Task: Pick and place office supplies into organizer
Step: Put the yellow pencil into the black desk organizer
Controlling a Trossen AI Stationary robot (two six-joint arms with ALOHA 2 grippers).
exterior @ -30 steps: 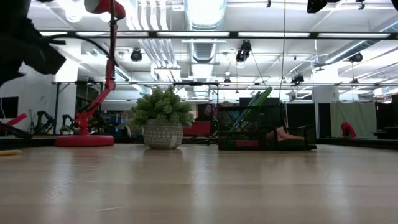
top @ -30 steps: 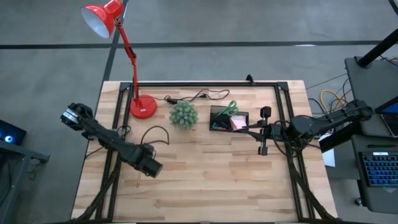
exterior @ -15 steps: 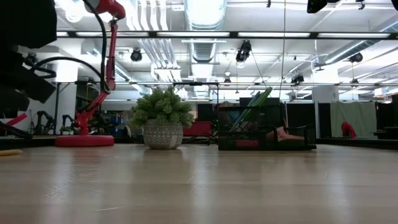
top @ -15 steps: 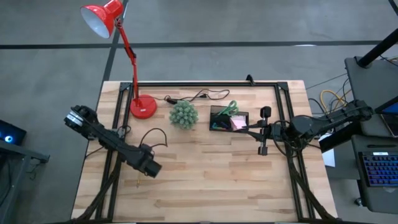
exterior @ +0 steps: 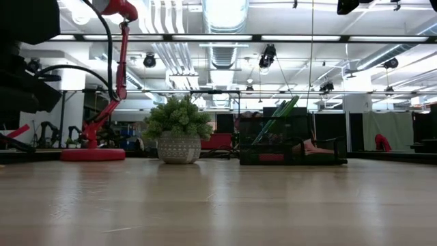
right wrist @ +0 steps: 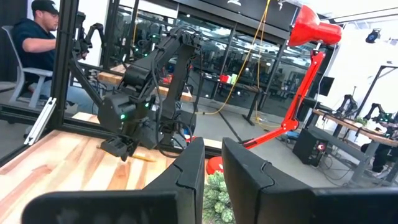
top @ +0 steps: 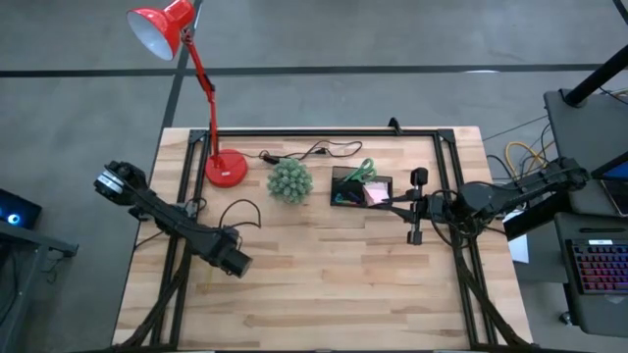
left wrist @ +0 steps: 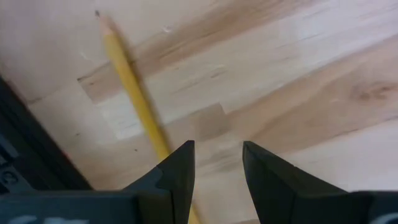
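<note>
Spanning most of the high view, the wooden tabletop [top: 324,284] carries everything else inside a black frame. The red lamp [top: 211,162] stands on its round base at the far left, its arm reaching back beyond the edge, with a black cable [top: 304,153] trailing from the base. The left arm lies across the near-left part of the tabletop, and its left gripper [left wrist: 214,163] hangs low over the wood, jaws apart with nothing between them. The right arm comes in from the right side, and its right gripper [top: 383,204] is held high above the tabletop, well above the organizer's level; in its wrist view the jaws stand close together with a narrow gap, and nothing shows between them. The plant [top: 289,180] sits between lamp base and organizer. The organizer [top: 361,188], a small black box, stands right of the plant and holds the scissors [top: 362,171], handles up at the back, a pink pad [top: 375,195] at its right end, and some dark-coloured bits too small to tell. The pencil [left wrist: 134,93] lies flat on the tabletop near the left edge, running under the left finger [left wrist: 176,171].
</note>
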